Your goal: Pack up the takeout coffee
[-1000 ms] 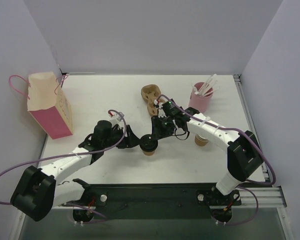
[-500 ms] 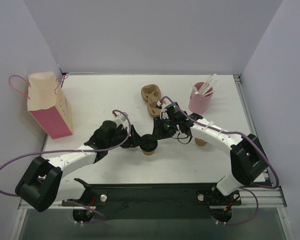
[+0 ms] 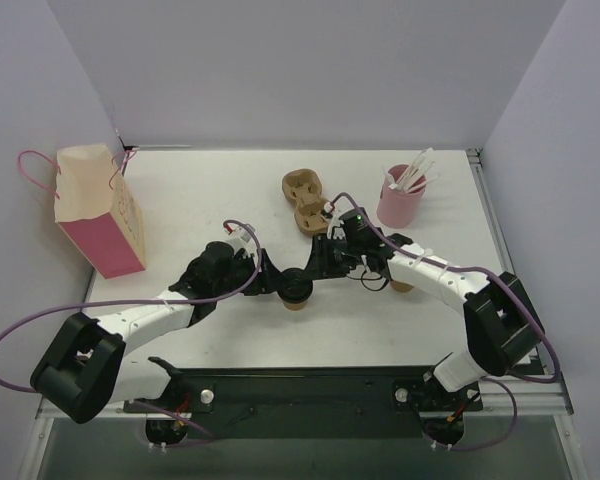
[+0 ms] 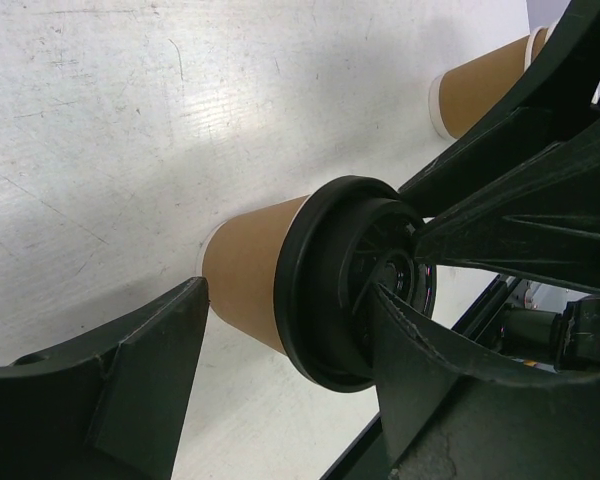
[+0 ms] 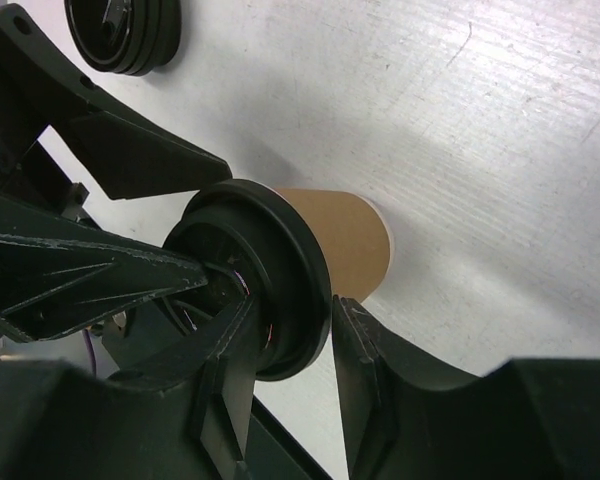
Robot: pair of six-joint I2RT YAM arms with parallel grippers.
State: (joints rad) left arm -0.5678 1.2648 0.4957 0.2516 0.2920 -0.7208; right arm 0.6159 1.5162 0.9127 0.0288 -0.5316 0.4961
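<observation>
A takeout coffee cup (image 3: 298, 299), kraft brown with a black lid (image 4: 325, 290), stands mid-table. My right gripper (image 5: 295, 310) is shut on the lid's rim (image 5: 305, 275), one finger on the lid top and the other against its outer edge. My left gripper (image 4: 285, 300) is open around the same cup: one of its fingers (image 4: 420, 350) lies over the lid top, the other beside the cup wall (image 4: 245, 275). From above both grippers meet at the cup, left gripper (image 3: 280, 284) and right gripper (image 3: 316, 272). A second cup (image 3: 402, 285) stands under my right forearm.
A pink paper bag (image 3: 98, 212) stands at the far left. The moulded-pulp tray (image 3: 305, 198) and a pink cup with white sticks (image 3: 400, 200) sit behind the grippers. A stack of black lids (image 5: 120, 35) lies beside the left arm.
My left arm has reached right to the cup and its jaws have narrowed a little. My right arm has turned slightly, its gripper staying on the lid.
</observation>
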